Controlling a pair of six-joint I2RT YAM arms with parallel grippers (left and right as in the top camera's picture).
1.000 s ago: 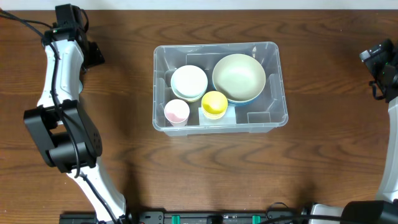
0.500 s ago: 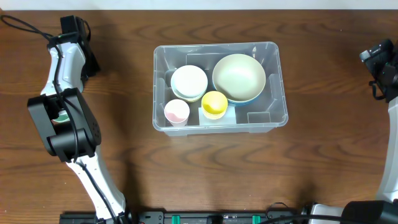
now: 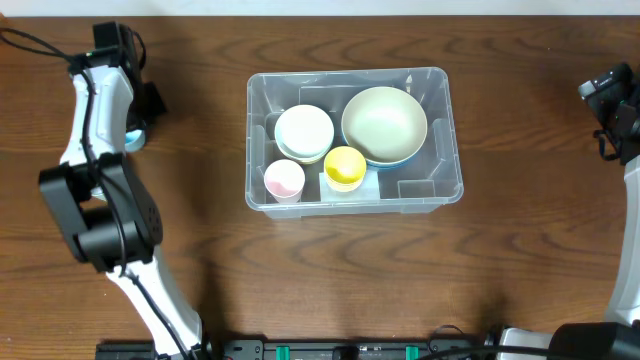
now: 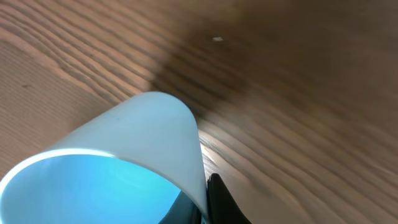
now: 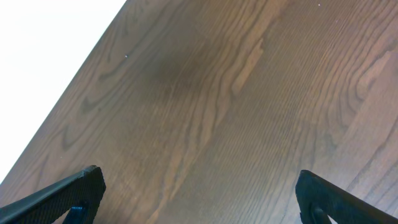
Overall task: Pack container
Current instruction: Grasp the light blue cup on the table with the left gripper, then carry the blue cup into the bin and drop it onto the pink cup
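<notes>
Brown wood-grain table [image 3: 530,260]; clear container [image 3: 430,188] mid-table; white beyond far edge

The container [image 3: 428,190] sits mid-table [image 3: 330,270], holding a big bowl [image 3: 384,124] far right, a small bowl [image 3: 304,131] far left, a first cup [image 3: 284,179] near left with a second cup [image 3: 345,167] just to its right, while a third cup [image 3: 134,139] is held in my left gripper, well apart at the far left.

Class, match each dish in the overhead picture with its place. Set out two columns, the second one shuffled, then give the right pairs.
Column one
1. big pale bowl
2. pink cup
3. yellow cup
4. blue cup

Column two
A. outside the bin, far to its left
B. bin's lower left corner
C. bin's upper right part
D. bin's lower edge, just right of the pink cup

Pairs: 1-C, 2-B, 3-D, 4-A
</notes>
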